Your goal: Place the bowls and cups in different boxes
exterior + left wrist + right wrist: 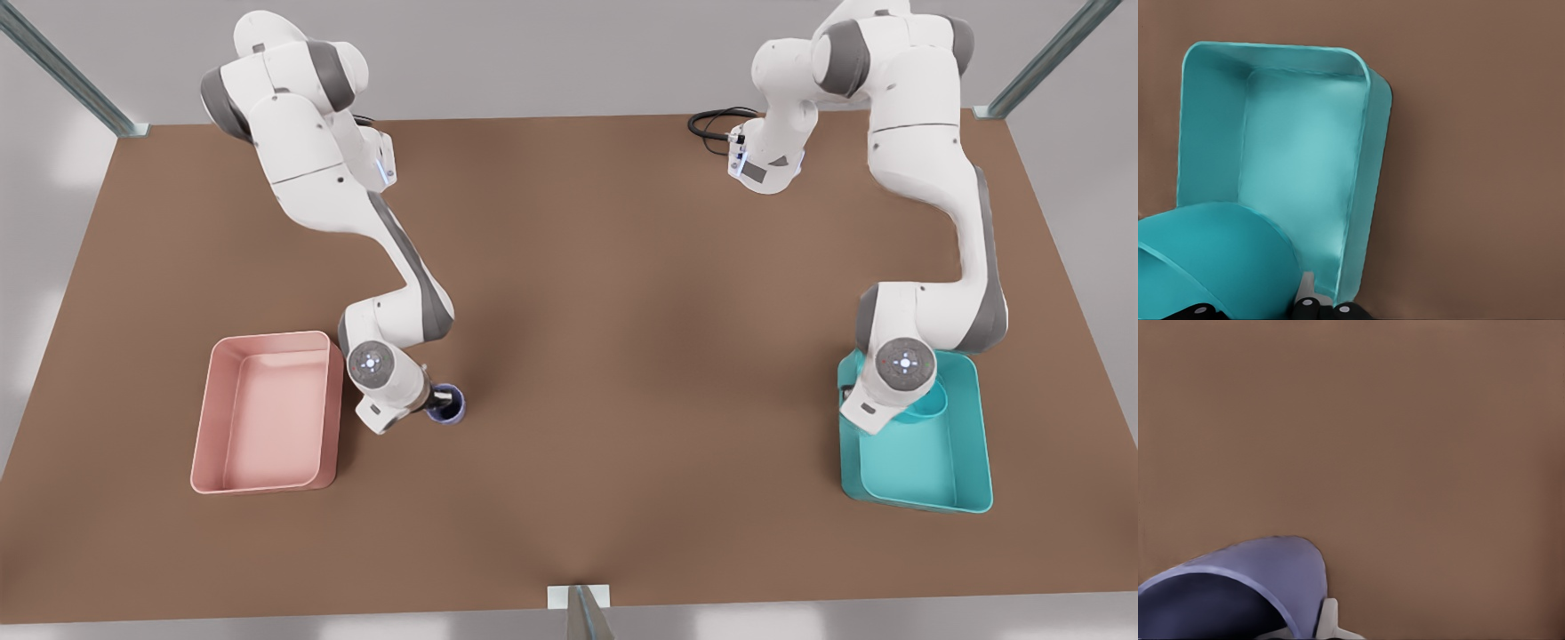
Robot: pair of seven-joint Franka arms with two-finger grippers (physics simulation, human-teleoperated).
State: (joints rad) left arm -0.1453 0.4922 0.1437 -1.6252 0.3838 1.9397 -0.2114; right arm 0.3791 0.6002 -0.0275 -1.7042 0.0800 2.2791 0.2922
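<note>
My left gripper (914,405) hangs over the far end of the teal box (971,444), on the front view's right. It is shut on the rim of the small teal bowl (932,400). In the left wrist view the bowl (1211,260) sits against one finger (1308,288), with the teal box (1371,167) below and beyond it. On the front view's left, my right gripper (439,397) is shut on the wall of the lavender cup (450,412), just right of the pink box (267,413). The right wrist view shows the cup (1271,563) beside a finger (1328,617).
The brown table (622,311) stretches wide between the two boxes. A black cable (711,124) loops near the back edge. Metal frame posts (582,618) stand at the table's corners and front middle. The pink box holds nothing.
</note>
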